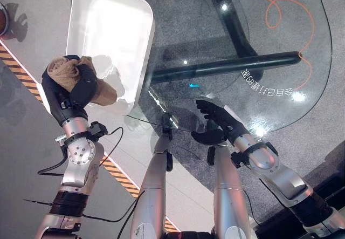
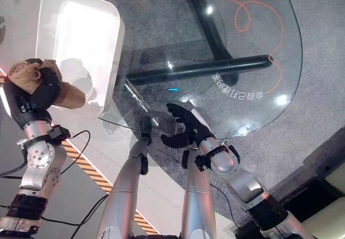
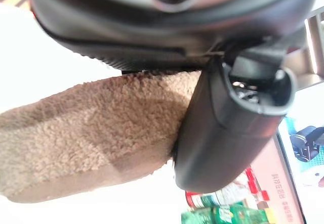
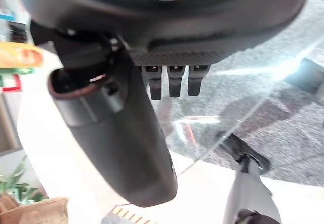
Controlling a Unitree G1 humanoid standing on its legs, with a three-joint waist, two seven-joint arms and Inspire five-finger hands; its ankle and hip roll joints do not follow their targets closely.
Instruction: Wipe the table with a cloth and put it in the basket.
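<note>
Spanning most of the scene, the glass table (image 1: 259, 50), clear and glossy, its dark frame showing through the top. Sitting on its left edge, the white basket (image 1: 91, 12), a shallow smooth-walled tray, its near corner hanging past the glass rim.

Hovering just beside that near corner, on the side away from the table's middle, the left hand (image 1: 67, 90), clenching the brown cloth (image 1: 64, 72). Bunching up out of the fist and drooping toward the basket wall, the cloth's loose end. In the left wrist view, pressing into fuzzy pile, the thumb (image 3: 230, 133) pinning the cloth (image 3: 96, 133) against the palm.

Held over the table's near rim, well apart from the basket, the right hand (image 1: 215, 123), fingers relaxed and spread, holding nothing.

Judging the cloth: light, soft, limp, likely clinging to the fingers rather than slipping; nothing fragile. Probably best gripping at the bunched middle, as now, keeping trailing ends from catching the basket wall.
</note>
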